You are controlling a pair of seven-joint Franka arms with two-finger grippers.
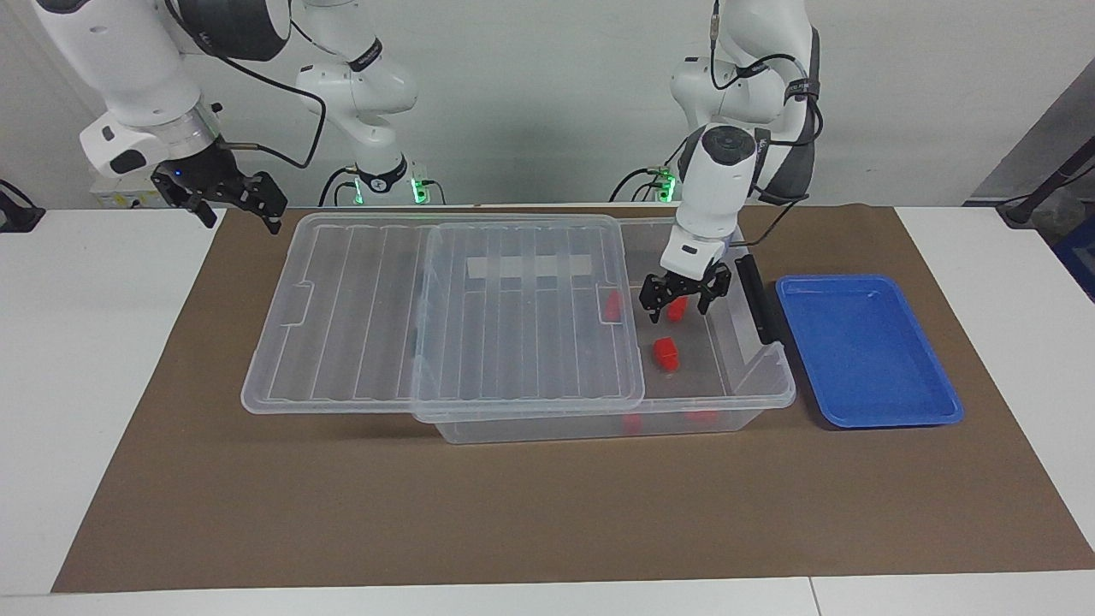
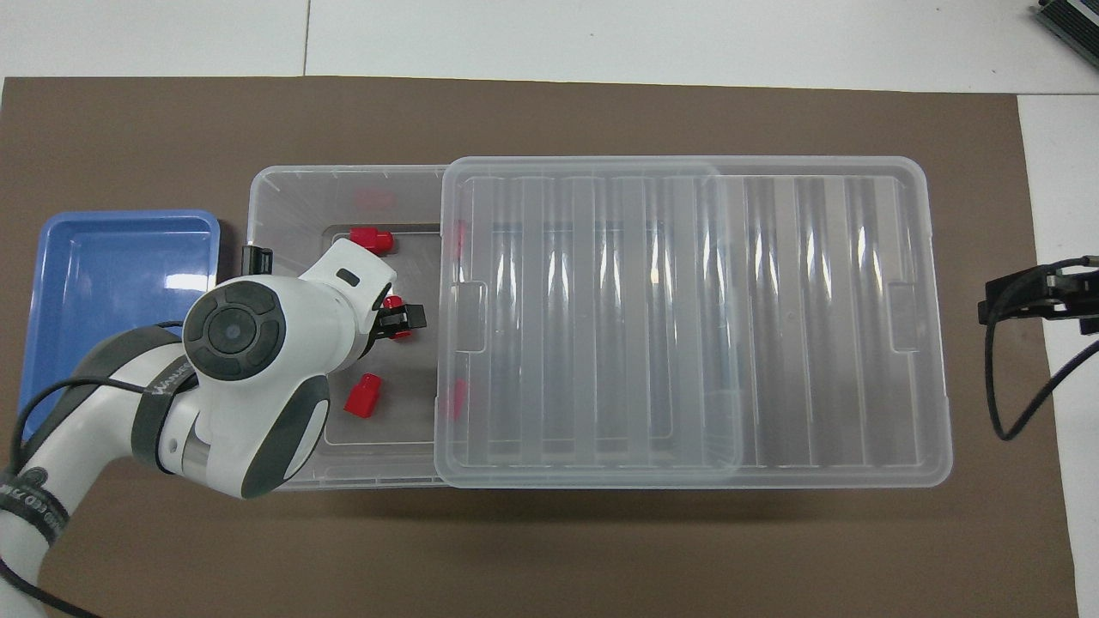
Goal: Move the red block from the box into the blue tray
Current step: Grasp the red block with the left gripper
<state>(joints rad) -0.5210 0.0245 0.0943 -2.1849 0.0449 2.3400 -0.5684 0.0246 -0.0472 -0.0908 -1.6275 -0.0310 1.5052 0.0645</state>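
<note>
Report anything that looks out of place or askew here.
The clear lid sits slid sideways off the box, overhanging toward the right arm's end and leaving only three of the red blocks uncovered. Nothing is spilled or damaged.

A white counter [image 1: 77, 359] carries a brown mat [image 1: 428, 505] that covers most of its middle, leaving white margins at both ends and along the edge farthest from the robots. On the mat stands the box [image 1: 753, 389], clear, its ribbed lid [image 1: 359, 342] slid toward the right arm's end of the counter. The blue tray [image 1: 864, 351] lies on the mat just beside the box, toward the left arm's end.
</note>
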